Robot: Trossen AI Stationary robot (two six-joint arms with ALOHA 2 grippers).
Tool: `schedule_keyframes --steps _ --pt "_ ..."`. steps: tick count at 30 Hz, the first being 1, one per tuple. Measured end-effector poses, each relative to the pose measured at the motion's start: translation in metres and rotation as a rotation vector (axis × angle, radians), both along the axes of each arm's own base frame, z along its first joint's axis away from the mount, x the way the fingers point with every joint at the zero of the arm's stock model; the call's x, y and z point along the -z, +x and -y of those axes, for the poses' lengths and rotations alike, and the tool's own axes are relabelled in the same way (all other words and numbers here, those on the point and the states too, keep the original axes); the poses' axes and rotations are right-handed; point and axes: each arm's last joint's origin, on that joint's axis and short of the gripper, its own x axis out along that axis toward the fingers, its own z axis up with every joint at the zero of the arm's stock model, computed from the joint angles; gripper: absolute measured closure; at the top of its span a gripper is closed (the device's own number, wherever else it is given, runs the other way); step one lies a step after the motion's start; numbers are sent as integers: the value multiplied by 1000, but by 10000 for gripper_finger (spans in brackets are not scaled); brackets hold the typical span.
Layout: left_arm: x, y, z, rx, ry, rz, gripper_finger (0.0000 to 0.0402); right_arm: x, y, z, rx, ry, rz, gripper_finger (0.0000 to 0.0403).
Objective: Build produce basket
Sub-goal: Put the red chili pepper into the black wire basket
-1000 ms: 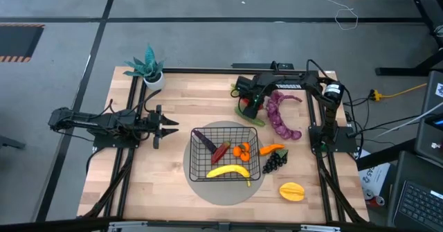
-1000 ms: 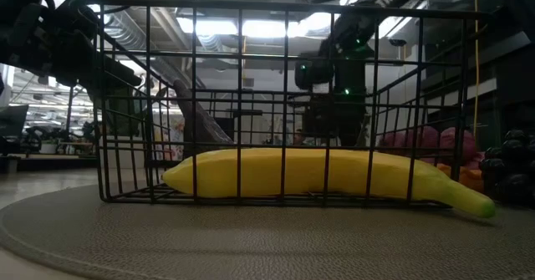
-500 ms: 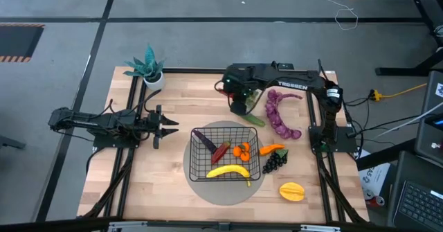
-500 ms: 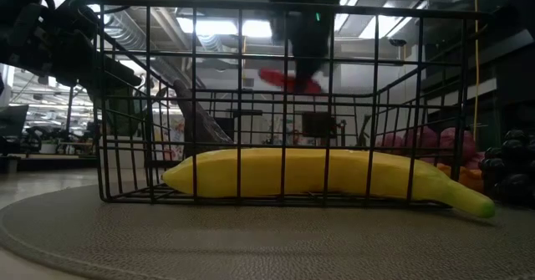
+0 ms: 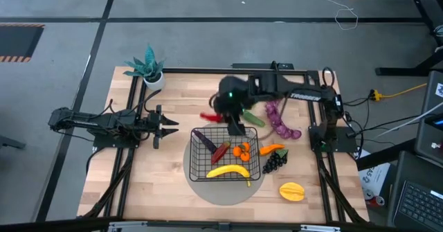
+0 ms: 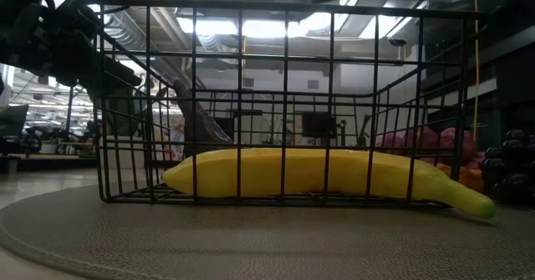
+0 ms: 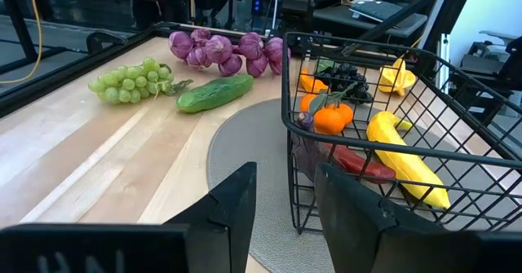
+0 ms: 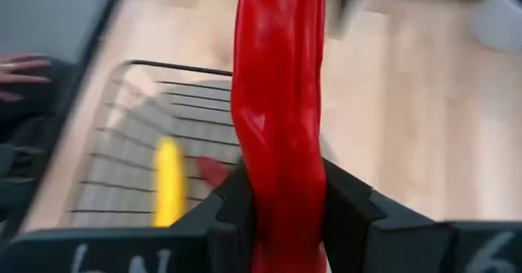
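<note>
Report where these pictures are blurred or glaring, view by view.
High view: the right tool and its red pepper are smeared. Right wrist view: the basket behind the pepper is soft. Low view: ceiling lights glare behind the banana. Left wrist view: sharp on the cucumber.

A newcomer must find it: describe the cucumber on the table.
Start at the basket mid-table. Just beyond its far right corner, a short dark green cucumber lies flat on bare wood. Pale green grapes and a string of red onions flank it; only it is smooth, one piece.
</note>
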Motion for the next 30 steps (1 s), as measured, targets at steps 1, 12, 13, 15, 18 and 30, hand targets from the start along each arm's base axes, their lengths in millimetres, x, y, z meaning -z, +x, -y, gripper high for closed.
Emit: schedule_keyframes --steps 1,12,13,15,18,30 --pt "0 0 0 0 0 0 280 0 0 -7 -13 11 -4 303" --pt "0 0 0 0 0 0 280 8 -15 -63 87 -24 -152 303" --pt "0 0 0 0 0 0 280 9 -17 -66 112 -43 -167 303" --pt "0 0 0 0 0 0 280 11 -20 -72 175 -87 -183 303" --pt "0 0 0 0 0 0 280 13 -26 -78 269 -156 -203 303" --pt "0 0 0 0 0 0 280 15 -35 -90 410 -217 -215 294"
